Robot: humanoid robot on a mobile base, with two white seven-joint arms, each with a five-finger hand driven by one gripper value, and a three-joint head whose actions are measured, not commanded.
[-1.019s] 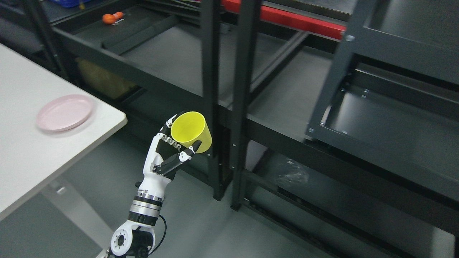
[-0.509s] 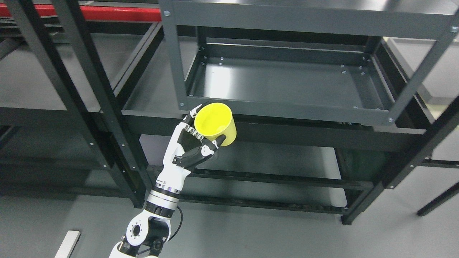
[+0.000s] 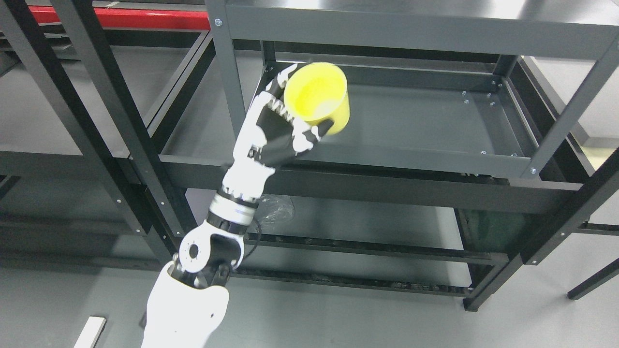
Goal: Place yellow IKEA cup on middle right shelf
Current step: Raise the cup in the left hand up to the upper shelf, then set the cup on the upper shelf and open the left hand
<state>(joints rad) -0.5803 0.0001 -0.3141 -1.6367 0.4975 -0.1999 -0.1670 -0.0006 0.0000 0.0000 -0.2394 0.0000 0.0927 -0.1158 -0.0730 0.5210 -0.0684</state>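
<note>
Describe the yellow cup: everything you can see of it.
The cup is plain bright yellow, smooth and plastic-looking, round with a wide open mouth and walls tapering slightly toward the base. No handle or print shows. It looks empty. It is tilted, mouth turned up toward the camera. The left robot hand grips it from the lower left, fingers wrapped on the wall and thumb across the near side. It is held over the left end of the grey shelf tray; whether it touches the tray cannot be told.
</note>
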